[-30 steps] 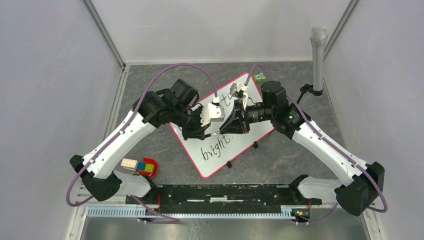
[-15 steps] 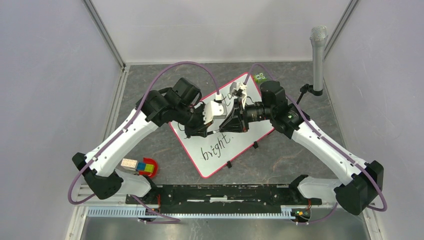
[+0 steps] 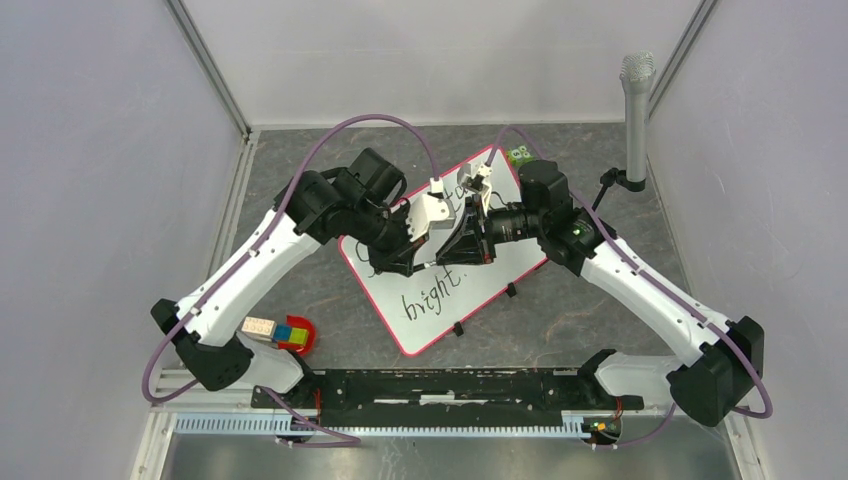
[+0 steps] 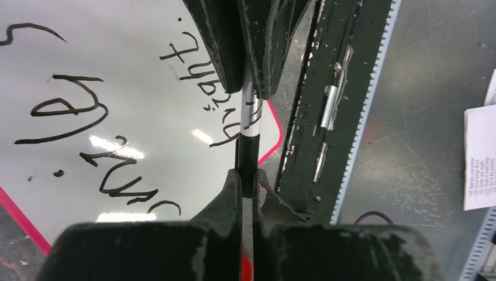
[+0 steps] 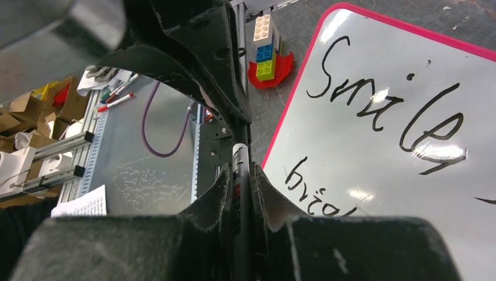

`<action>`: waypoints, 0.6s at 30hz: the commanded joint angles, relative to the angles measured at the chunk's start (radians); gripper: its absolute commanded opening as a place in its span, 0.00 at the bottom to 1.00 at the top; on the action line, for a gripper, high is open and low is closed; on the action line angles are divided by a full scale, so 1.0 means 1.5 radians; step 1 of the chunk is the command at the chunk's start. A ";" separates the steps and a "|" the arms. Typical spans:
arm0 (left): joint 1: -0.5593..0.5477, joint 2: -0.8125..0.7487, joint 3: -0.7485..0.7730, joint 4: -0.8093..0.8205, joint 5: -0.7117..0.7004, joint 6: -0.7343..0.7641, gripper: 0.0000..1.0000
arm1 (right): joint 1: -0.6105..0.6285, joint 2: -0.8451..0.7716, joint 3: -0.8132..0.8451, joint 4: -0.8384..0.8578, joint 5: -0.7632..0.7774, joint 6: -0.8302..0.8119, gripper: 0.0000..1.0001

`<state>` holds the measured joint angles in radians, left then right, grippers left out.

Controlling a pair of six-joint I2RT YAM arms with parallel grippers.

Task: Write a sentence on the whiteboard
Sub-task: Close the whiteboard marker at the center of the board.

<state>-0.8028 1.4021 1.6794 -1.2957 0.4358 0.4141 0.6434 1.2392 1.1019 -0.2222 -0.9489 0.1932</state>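
Top external: left gripper [image 3: 426, 262] overlaps sentence [image 3: 432, 294].

Top view: even, diffuse overhead light, soft faint shadows on the bench [image 3: 335, 305], everything sharp. Wrist views: white glare blobs on the whiteboard [image 4: 117, 76]. Left gripper [image 4: 247, 177] and right gripper [image 5: 240, 171] bodies blurred along the bottom edge, marker [image 4: 248, 126] sharp. Right wrist upper left smeared grey.

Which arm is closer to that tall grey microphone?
Right. The right arm bends close by the microphone; the left arm is across the whiteboard, on the far side from it.
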 commanded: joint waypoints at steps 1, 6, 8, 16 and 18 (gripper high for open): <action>-0.021 0.023 0.096 0.271 0.203 -0.087 0.02 | 0.052 0.026 0.002 0.036 0.008 -0.028 0.00; -0.021 0.033 0.103 0.274 0.217 -0.087 0.02 | 0.055 0.029 0.005 0.038 0.000 -0.031 0.00; -0.021 0.028 0.095 0.270 0.211 -0.080 0.02 | 0.055 0.029 0.011 0.034 0.000 -0.034 0.00; -0.009 -0.016 0.018 0.217 0.147 -0.025 0.02 | 0.019 0.029 0.059 -0.018 0.023 -0.070 0.03; 0.008 -0.029 -0.010 0.206 0.145 -0.015 0.02 | 0.005 0.029 0.078 -0.029 0.023 -0.078 0.14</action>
<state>-0.7994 1.4067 1.6924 -1.3300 0.4747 0.3737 0.6514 1.2488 1.1465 -0.2874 -0.9787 0.1287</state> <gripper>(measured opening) 0.053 0.153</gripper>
